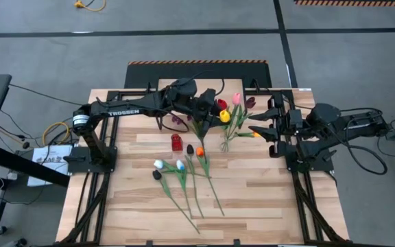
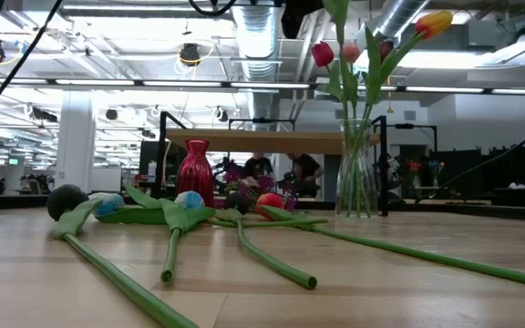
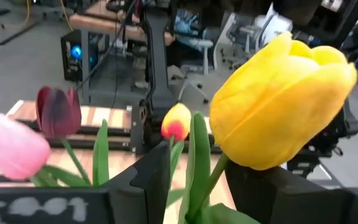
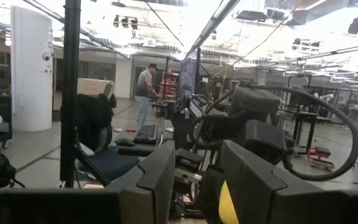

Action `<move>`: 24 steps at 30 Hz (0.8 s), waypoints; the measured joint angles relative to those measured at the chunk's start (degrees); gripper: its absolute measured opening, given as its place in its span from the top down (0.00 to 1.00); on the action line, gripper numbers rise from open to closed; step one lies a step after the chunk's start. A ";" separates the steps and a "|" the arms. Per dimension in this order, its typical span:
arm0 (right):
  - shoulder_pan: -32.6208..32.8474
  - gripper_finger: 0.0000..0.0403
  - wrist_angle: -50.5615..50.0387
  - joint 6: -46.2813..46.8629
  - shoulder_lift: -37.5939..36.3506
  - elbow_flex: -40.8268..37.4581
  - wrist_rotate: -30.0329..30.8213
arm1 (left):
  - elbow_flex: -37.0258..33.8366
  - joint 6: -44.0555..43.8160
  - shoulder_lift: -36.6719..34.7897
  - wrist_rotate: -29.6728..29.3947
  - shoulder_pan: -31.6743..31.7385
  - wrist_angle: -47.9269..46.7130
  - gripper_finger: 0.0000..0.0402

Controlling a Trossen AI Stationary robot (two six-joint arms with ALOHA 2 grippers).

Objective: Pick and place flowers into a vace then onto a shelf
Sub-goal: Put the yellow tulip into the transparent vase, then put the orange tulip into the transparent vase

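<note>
My left gripper (image 1: 214, 113) hangs over the clear glass vase (image 2: 357, 178), part open around a yellow tulip (image 3: 278, 99), whose stem (image 2: 340, 11) leads down toward the vase mouth. In the vase stand red (image 2: 322, 53), pink (image 2: 349, 50), maroon (image 3: 58, 111) and orange-yellow (image 2: 434, 23) tulips. More tulips (image 1: 184, 168) lie flat on the tabletop, heads toward the far edge. A purple sprig (image 1: 177, 120) lies near a small red vase (image 2: 195, 171). The shelf (image 2: 272, 140) stands at the far edge. My right gripper (image 1: 258, 125) waits open, right of the glass vase. My left gripper has the yellow tulip's green stem (image 3: 205, 186), just below the head, loose between its two fingers (image 3: 157, 180), which lie across the stem. The tulip stands nearly upright, head above the other blooms. Its lower end is hidden among the leaves in the vase.
The loose tulips' long stems (image 2: 244, 251) reach toward the near edge across the table's middle. The red vase (image 1: 177, 142) stands left of the glass vase. A black frame rail (image 1: 300, 171) runs along the table's right side. People (image 2: 303, 169) show in the room beyond.
</note>
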 joint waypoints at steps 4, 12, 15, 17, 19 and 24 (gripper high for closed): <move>0.02 0.69 -0.01 0.01 0.00 0.00 0.01 | 0.00 2.42 0.00 -0.01 0.00 -1.34 0.66; 0.02 0.69 -0.03 0.02 -0.02 0.00 0.01 | 0.02 3.51 1.72 0.48 0.64 -2.90 0.66; 0.02 0.69 -0.25 0.02 0.00 -0.02 0.01 | -0.05 3.88 2.86 0.99 1.49 -4.30 0.66; 0.01 0.69 -0.50 0.04 -0.02 -0.02 0.03 | 0.07 3.93 3.94 1.98 1.74 -2.78 0.66; 0.00 0.69 -0.79 0.03 0.00 -0.02 0.03 | 0.01 4.38 4.17 3.43 2.28 -4.11 0.66; 0.00 0.69 -1.10 0.03 0.00 -0.02 0.03 | 0.02 6.00 4.96 4.61 2.34 -4.50 0.64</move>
